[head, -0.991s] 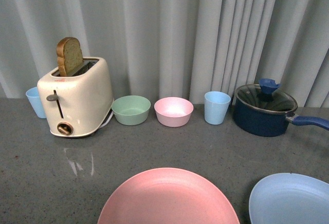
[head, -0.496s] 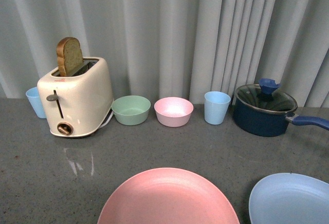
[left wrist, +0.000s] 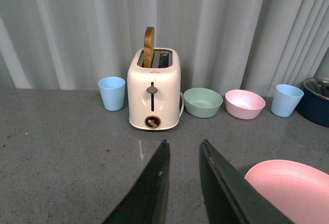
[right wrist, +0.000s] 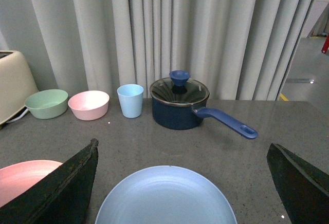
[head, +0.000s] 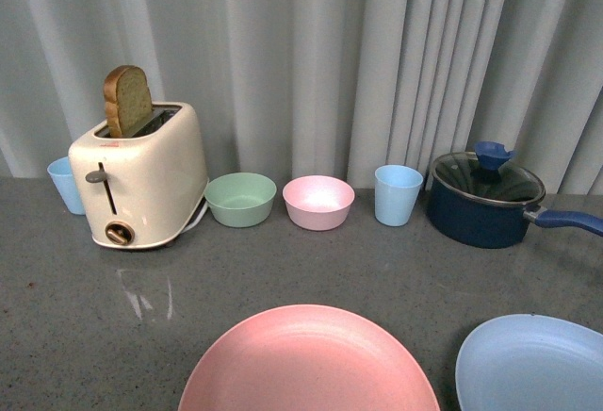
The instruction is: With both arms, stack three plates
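A pink plate (head: 309,364) lies at the near edge of the grey counter, with a light blue plate (head: 532,364) to its right. Neither arm shows in the front view. In the left wrist view my left gripper (left wrist: 184,143) hovers partly open over bare counter with nothing between its fingers, and the pink plate (left wrist: 290,188) lies just beside it. In the right wrist view my right gripper (right wrist: 182,144) stands wide open above the light blue plate (right wrist: 164,198), its fingers spread to either side. The pink plate's edge (right wrist: 23,175) shows beside one finger.
Along the curtain at the back stand a light blue cup (head: 66,185), a cream toaster (head: 141,180) holding a bread slice, a green bowl (head: 240,200), a pink bowl (head: 318,203), another blue cup (head: 398,196) and a dark blue lidded pot (head: 485,199) with its handle pointing right.
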`<state>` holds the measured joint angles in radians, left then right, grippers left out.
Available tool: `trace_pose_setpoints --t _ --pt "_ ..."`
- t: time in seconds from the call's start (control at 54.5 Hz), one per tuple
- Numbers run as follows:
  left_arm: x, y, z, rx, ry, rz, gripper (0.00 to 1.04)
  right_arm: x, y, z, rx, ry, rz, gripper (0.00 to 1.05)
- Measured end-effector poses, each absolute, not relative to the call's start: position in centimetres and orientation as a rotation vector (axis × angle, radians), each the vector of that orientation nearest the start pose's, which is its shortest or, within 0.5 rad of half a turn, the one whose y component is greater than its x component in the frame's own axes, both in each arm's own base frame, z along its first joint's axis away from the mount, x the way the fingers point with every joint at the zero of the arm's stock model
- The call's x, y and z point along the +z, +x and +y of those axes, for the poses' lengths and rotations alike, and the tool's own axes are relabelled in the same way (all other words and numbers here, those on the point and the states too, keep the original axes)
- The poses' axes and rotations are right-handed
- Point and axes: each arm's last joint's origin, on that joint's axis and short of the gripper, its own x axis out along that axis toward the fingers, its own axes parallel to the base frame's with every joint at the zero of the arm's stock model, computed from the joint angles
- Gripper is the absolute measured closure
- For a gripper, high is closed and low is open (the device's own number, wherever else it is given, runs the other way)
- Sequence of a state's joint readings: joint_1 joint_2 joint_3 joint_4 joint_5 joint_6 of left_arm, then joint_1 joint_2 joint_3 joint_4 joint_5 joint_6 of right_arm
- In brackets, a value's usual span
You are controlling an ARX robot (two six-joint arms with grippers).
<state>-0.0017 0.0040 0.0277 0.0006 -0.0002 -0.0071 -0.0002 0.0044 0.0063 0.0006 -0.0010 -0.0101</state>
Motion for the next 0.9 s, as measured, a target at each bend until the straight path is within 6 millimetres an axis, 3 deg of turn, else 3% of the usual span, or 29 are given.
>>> trace_pose_setpoints --t 0.073,0.165,0.349,0.459,0.551,0.624,0.698,0.789,0.9 --pt "17.3 9.6 0.0 -0.002 -0.007 -0.024 0.60 16.5 9.8 0.0 0.001 -0.010 -0.002 0.07" --pt "17.3 9.6 0.0 -0.002 -0.007 -0.025 0.35 16.5 9.8 0.0 0.001 -0.010 -0.002 0.07" --pt "17.3 9.6 0.0 -0.002 -0.006 -0.025 0.05 16.5 9.8 0.0 0.001 -0.010 -0.002 0.07" --pt "17.3 9.6 0.0 -0.002 -0.005 -0.025 0.07 16.5 9.8 0.0 0.006 0.002 0.017 0.07" --pt "17.3 9.6 0.0 -0.002 -0.004 -0.025 0.07 17.0 10.2 -0.6 0.039 0.267 0.333 0.07" --pt "17.3 9.6 0.0 -0.002 -0.004 -0.025 0.07 18.3 11.9 -2.4 0.012 0.542 0.445 0.07" --pt "17.3 9.6 0.0 -0.001 -0.004 -0.025 0.07 19.4 14.3 -6.4 -0.070 0.727 0.500 0.07" --pt "17.3 9.6 0.0 -0.001 -0.004 -0.025 0.07 18.2 16.2 -10.0 -0.213 0.735 0.611 0.07" --pt "17.3 9.6 0.0 -0.003 -0.004 -0.025 0.07 16.4 17.9 -11.5 -0.245 0.616 0.709 0.07"
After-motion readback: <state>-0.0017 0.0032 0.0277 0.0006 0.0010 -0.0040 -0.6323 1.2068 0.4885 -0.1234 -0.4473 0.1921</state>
